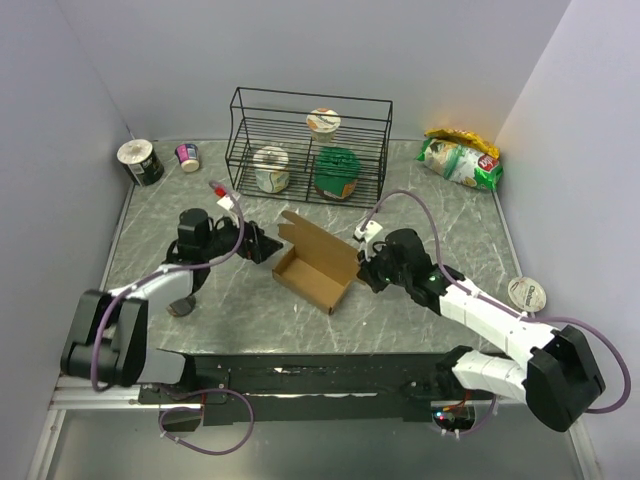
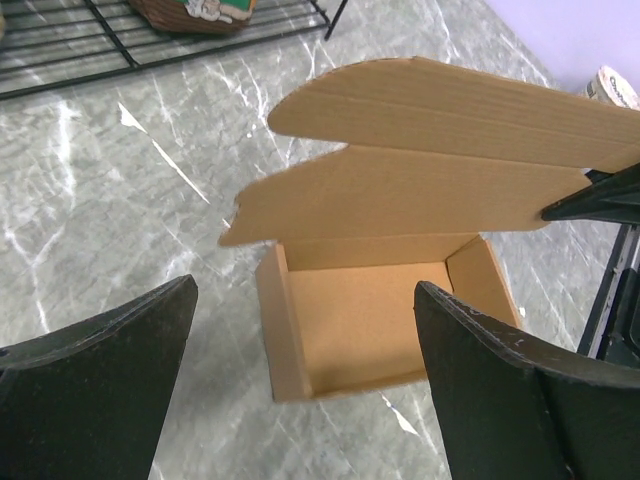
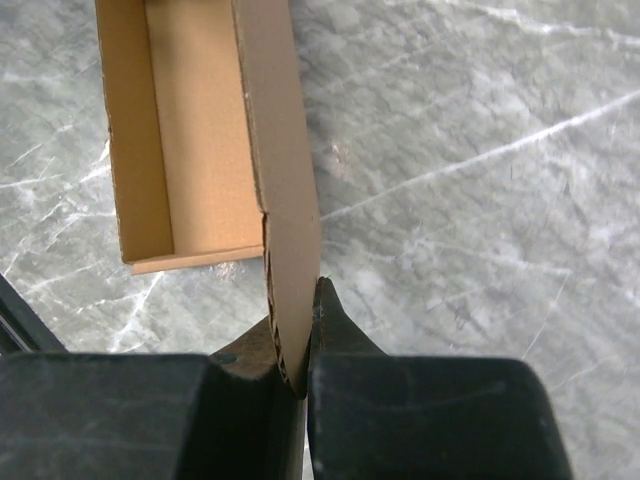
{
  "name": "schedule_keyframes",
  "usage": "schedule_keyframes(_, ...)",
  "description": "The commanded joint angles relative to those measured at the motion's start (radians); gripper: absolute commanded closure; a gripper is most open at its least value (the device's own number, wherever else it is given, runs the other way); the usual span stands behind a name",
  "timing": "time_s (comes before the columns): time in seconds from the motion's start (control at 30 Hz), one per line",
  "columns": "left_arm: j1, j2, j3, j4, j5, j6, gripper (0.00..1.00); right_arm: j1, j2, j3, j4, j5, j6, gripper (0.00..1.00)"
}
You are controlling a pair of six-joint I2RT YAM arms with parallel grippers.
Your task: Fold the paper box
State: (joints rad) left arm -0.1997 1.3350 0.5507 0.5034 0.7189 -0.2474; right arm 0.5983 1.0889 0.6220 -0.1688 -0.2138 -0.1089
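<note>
**Inspector:** Right gripper [image 3: 298, 335]: jaws closed on the end edge of the lid flap [image 3: 285, 150], with the card pinched between them. Left gripper [image 2: 305, 300]: jaws wide apart with nothing between them, facing the open tray.

**Assistant:** Location of the paper box [image 1: 315, 268]?

**Inspector:** Middle of the table [image 1: 440, 200], in front of the wire rack [image 1: 310, 95]. The tray walls are standing. The lid flap is raised above the rear wall and leans away from the tray (its top panel is not yet turned down).

**Assistant:** Step in hand?

**Inspector:** Judged to be closing the lid over the tray. It is not yet done.

**Assistant:** Recommendations?

**Inspector:** Swing the pinched edge in an arc about the hinge crease, not straight down, so the card bends at the crease only. The grip sits at one end, so the far end may lag and twist; go slowly. The tray is light and may slide on the smooth surface. Brace its front wall with the left gripper before pressing home.
</note>
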Motion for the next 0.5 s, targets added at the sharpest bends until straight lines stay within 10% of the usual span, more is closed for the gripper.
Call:
schedule_keyframes(0.0, 0.009, 0.073, 0.087, 0.004, 0.094, 0.069, 0.04, -0.011, 0.023, 0.056, 0.057, -0.067, -0.080, 1.00)
schedule_keyframes(0.47, 0.019, 0.200, 0.160, -0.005, 0.146, 0.116, 0.03, -0.026, 0.057, 0.074, 0.051, -0.095, -0.107, 1.00)
